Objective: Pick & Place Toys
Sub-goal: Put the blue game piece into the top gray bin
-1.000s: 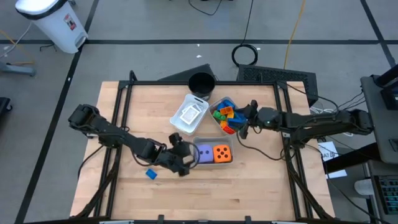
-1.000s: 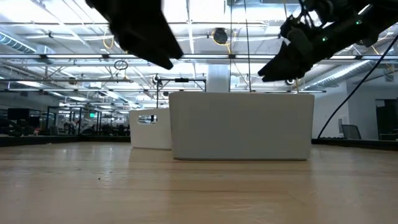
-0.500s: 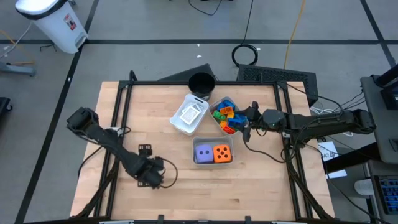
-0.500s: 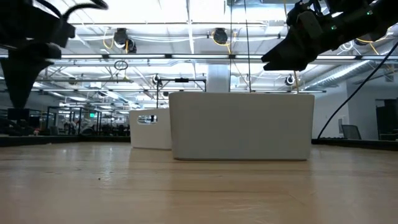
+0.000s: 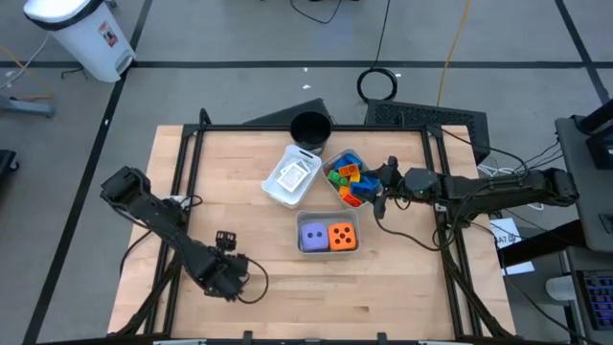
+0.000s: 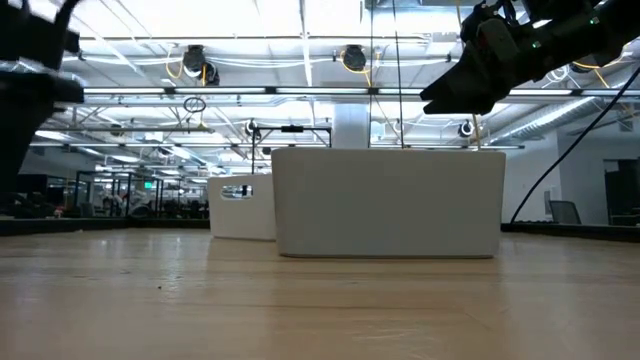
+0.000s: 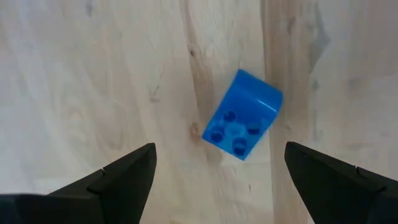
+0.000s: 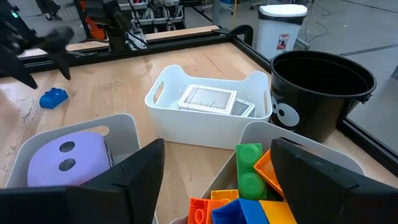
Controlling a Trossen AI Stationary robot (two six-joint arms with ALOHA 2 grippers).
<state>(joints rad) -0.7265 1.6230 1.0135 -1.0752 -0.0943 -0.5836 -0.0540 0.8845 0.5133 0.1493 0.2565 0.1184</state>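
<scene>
Left gripper (image 5: 226,257) poised over the tabletop (image 5: 239,187) at about 7 o'clock from its centre, fingers (image 7: 118,174) spread wide and empty. Directly below, seen between those fingers in the left wrist view, a single blue block (image 7: 242,116) lying tilted on the bare wood, studs facing up, untouched on either side. Hidden under the arm in the high view.

Right gripper (image 5: 380,195) hovering at roughly 2 o'clock, just beside the tray of mixed blocks (image 5: 347,178), fingers (image 8: 124,177) parted with nothing between them. In that tray: green block (image 8: 249,168), orange, yellow and blue pieces heaped together.

At 5 o'clock from the centre, a grey tray (image 5: 328,249) holding the purple die (image 5: 312,235) and the orange die (image 5: 343,235) side by side, purple toward 9 o'clock. White tray (image 5: 276,188) near 12 o'clock, carrying the flat white tiles (image 8: 208,99). Black cup (image 5: 310,127) just beyond it at 12 o'clock, close to the tabletop's edge.

From the low view, only tray walls visible, right gripper above them.
</scene>
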